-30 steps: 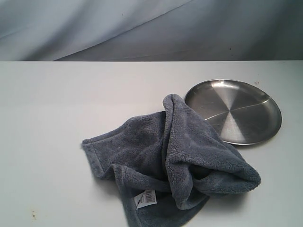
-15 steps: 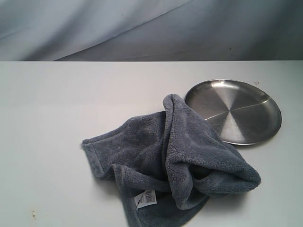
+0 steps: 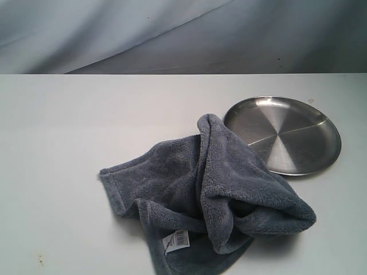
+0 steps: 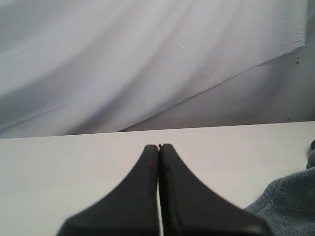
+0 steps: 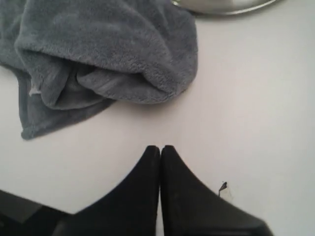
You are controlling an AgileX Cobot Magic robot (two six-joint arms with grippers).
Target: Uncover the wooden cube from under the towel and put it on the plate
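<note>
The blue-grey fleece towel [image 3: 212,197] lies bunched on the white table, its white label [image 3: 176,240] at the near edge. It humps up on the right side; the wooden cube is hidden. The steel plate [image 3: 284,134] rests just behind the towel on the right, with nothing on it. Neither arm shows in the exterior view. My left gripper [image 4: 159,146] is shut with nothing in it, and a corner of the towel [image 4: 290,201] lies off to its side. My right gripper [image 5: 160,147] is shut and holds nothing, a short way from the towel's folded end [image 5: 113,54]; the plate's rim [image 5: 224,7] lies beyond.
A grey-blue cloth backdrop [image 3: 172,34] hangs behind the table's far edge. A small dark speck [image 5: 223,187] marks the table beside my right gripper. Bare white tabletop [image 3: 51,132] spreads to the left of the towel.
</note>
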